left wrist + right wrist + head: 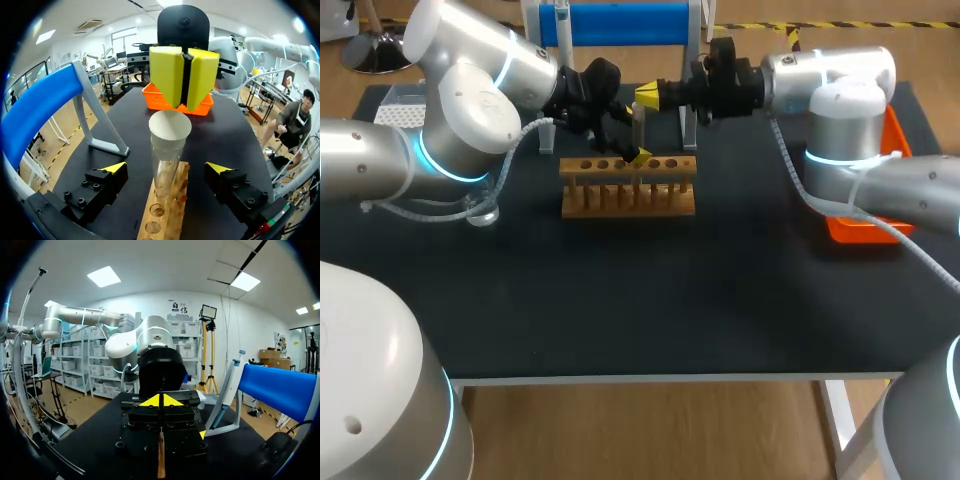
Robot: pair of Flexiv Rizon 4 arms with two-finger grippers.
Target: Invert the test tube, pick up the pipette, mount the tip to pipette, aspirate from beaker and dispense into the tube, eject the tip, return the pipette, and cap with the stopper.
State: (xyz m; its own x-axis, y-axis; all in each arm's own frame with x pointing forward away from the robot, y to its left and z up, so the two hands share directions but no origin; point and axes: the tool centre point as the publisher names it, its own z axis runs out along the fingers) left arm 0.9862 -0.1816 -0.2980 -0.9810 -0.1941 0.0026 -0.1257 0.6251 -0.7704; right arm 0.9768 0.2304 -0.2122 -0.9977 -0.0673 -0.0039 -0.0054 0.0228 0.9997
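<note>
A clear test tube [165, 170] with a white top [170, 131] stands upright in the wooden rack [628, 190]. In the head view the tube [638, 125] rises above the rack's back row. My left gripper [166, 168] is open, one yellow-tipped finger on each side of the tube, neither touching it. My right gripper [184, 77] hangs just above the white top, its yellow pads pressed together with nothing between them. From above it [648, 96] comes in from the right, facing my left gripper [632, 150]. The pipette [227, 390] hangs on the blue stand [615, 22].
An orange bin [860, 228] sits at the table's right edge under my right arm. At the back left stands a white tip box [400, 108], with a glass vessel [480, 212] in front of it. The blue stand's legs reach down close behind the rack.
</note>
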